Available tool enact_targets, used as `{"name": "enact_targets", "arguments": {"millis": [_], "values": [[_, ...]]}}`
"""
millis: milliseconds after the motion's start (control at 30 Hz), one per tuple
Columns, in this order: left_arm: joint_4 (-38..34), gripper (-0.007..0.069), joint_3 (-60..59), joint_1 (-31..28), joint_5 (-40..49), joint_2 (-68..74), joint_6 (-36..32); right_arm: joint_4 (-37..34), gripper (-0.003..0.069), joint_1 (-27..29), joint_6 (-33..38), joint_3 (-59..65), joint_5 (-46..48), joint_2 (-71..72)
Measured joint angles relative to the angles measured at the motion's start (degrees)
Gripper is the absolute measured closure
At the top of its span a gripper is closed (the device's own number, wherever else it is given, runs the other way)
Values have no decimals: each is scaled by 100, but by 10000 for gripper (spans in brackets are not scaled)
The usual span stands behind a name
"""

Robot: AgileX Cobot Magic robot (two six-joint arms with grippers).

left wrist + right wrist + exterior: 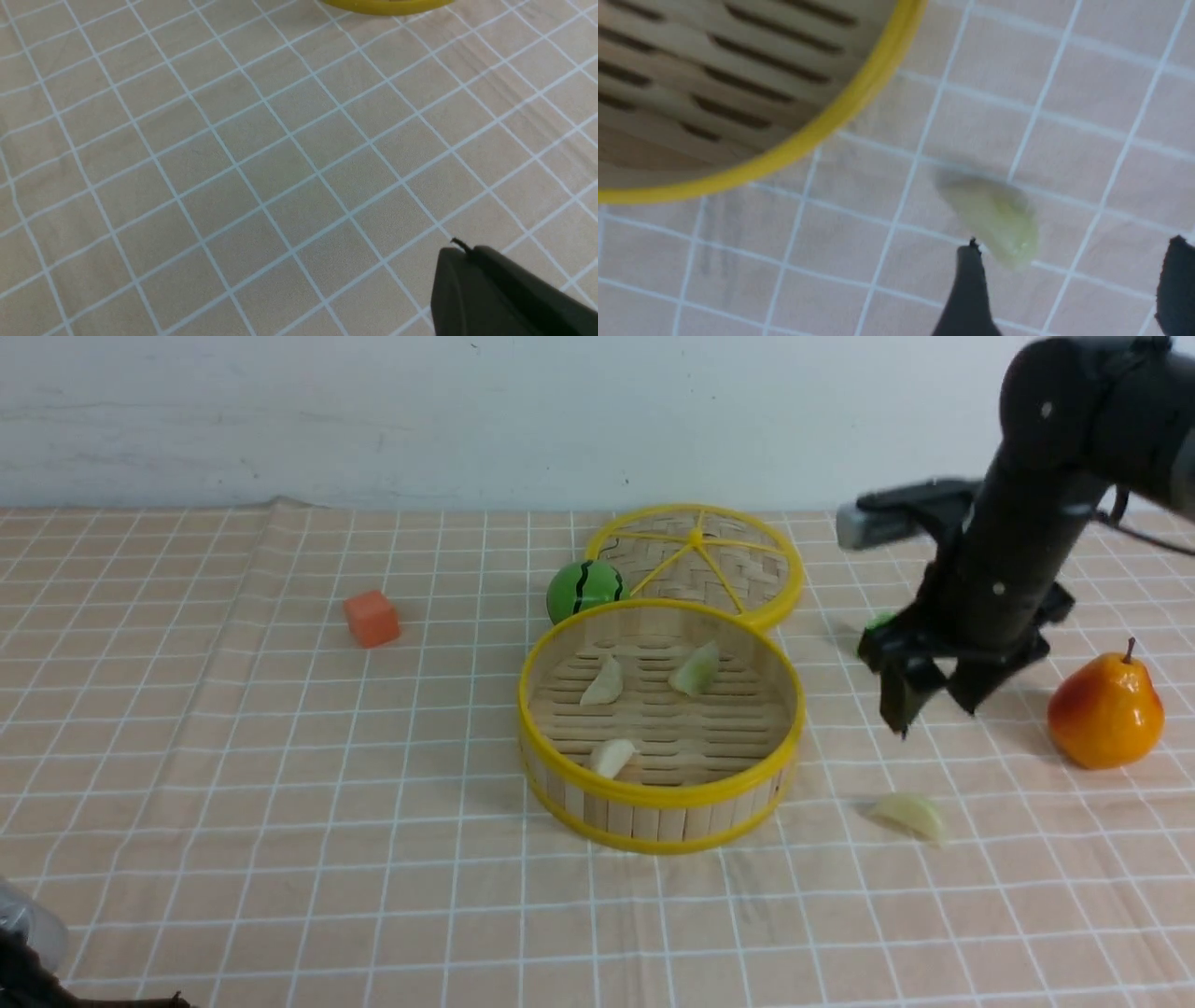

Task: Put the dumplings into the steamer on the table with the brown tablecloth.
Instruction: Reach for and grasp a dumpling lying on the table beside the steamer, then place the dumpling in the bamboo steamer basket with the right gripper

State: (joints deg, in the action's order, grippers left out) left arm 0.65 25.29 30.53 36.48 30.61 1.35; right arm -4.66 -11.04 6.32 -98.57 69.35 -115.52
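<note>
We count three dumplings (604, 681) on the slatted floor of the steamer (653, 795): two side by side toward the back and one near the front wall. The fourth dumpling (908, 815) lies on the brown tablecloth (280, 756) to the right of the steamer, apart from its rim and on its side. In the right wrist view this fourth dumpling (992, 219) shows pale yellow-green and somewhat blurred, near the steamer's yellow rim (859, 93).

The right claw (934, 709) hangs above the cloth behind the fourth dumpling, fingers pointing down. Its fingers are spread apart with nothing between them. From the wrist, one dark fingertip (969, 280) sits just beside the dumpling's end, and we cannot tell whether it touches.

Of the left claw (486, 294) we see only one dark finger over bare checked cloth, but it is clenched. A sliver of the steamer's rim (383, 5) shows at the edge of that view.

Behind the steamer, the flat woven lid (695, 565) lies on the worktop (140, 616), touching the steamer's back rim. A green striped ball (583, 590) rests against both. An orange cube (372, 618) sits well to the left and a pear (1106, 709) stands at the far right. A small green thing (878, 621) peeks out behind the right claw, possibly another cube.
</note>
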Motion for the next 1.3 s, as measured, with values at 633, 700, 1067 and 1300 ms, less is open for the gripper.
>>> {"name": "enact_targets", "arguments": {"millis": [633, 700, 1067, 1300], "values": [[-154, 621, 0, 0, 113, 0, 0, -216, 423, -120, 492, 559, -652, -540], [-154, 620, 0, 0, 115, 0, 0, -230, 423, -120, 501, 409, -456, -508], [-154, 618, 0, 0, 69, 0, 0, -1883, 423, -495, 1078, -857, -474, 44], [-154, 612, 0, 0, 69, 0, 0, -1868, 423, -1039, 1552, -805, -1132, -772]]}}
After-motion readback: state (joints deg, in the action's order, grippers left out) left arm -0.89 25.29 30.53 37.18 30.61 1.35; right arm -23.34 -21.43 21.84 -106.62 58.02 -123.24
